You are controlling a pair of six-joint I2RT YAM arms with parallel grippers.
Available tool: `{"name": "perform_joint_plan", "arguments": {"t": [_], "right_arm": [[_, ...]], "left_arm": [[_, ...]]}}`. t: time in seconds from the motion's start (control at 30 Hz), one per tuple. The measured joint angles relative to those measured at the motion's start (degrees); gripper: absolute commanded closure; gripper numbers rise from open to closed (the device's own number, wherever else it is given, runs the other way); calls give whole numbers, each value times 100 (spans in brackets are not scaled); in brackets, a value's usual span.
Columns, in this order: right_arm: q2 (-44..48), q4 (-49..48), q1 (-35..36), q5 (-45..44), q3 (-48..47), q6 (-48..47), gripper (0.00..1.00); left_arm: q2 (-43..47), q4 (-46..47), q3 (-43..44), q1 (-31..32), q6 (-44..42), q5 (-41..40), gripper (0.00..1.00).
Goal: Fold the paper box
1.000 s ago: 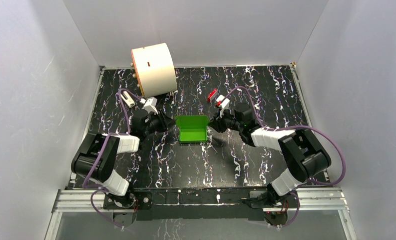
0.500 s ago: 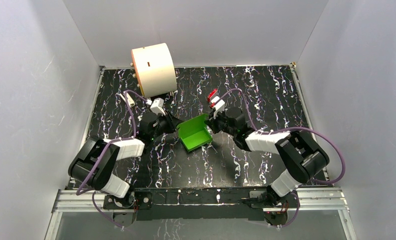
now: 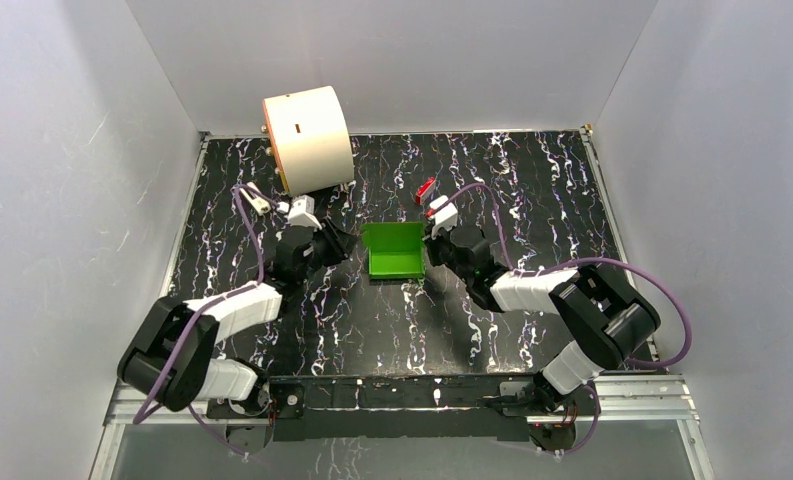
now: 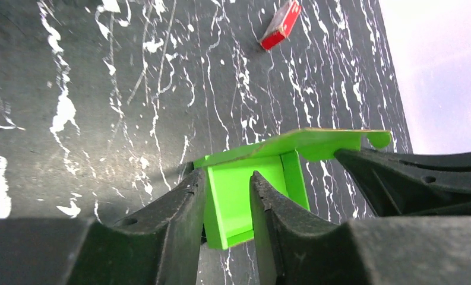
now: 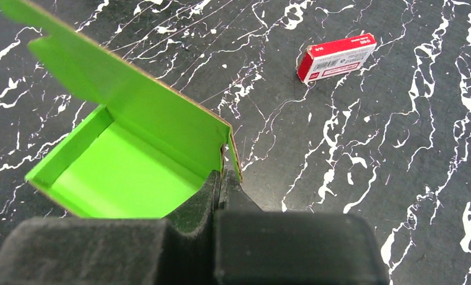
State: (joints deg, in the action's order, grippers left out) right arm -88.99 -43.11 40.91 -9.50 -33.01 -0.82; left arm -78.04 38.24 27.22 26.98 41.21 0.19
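Paper box [image 3: 392, 255] is seen near the middle of the table [image 3: 532, 200], between the two arms, resting on its base. Tray part is judged done: side walls are stood up and a shallow open tray is formed. Lid flap is raised along the 12 o'clock edge, near upright, with an end tab not tucked in. What is left, as judged: lid to be brought down over the tray and its tabs pushed in, so roughly halfway or a bit past. Right pincer [image 5: 222, 178] is placed at 3 o'clock of the box, fingers pressed together right at the corner of the right wall; thin card appears to be nipped between them. Left pincer [image 4: 227, 178] is placed at 9 o'clock of the box, fingers apart with a gap, and the box's near wall is seen through that gap; no clamp is made out there. Table is a black marble-look top with white veins, flat, slightly glossy. A big cream cylinder [image 3: 307, 138] lies on its side at 11 o'clock of the box, well apart. A small red carton [image 3: 424, 188] lies at 1 o'clock, near but not touching. The workspace is closed in by plain white walls [image 3: 392, 60] on three sides, and a metal rail [image 3: 402, 392] is seen at the 6 o'clock edge where the arms are bolted.
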Motion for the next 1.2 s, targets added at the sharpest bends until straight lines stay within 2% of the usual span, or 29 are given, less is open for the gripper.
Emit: {"name": "perform_joint_plan", "arguments": {"t": [0.23,0.33,0.53,0.73,1.2], "right_arm": [[0,-83,0,22,35,-258,100],[0,-111,0,66,48,-313,100],[2,-188,0,199,94,-417,100],[2,-197,0,328,94,-459,100],[2,-201,0,581,94,-542,100]], "left_arm": [[446,-142,-31,-24,-1003,-221,64],[393,181,-205,-83,-1523,39,64],[-216,916,-260,-428,-2293,1097,65],[-588,1392,-205,-511,-2870,1753,65],[-1307,1893,94,-710,-3497,2334,68]]}}
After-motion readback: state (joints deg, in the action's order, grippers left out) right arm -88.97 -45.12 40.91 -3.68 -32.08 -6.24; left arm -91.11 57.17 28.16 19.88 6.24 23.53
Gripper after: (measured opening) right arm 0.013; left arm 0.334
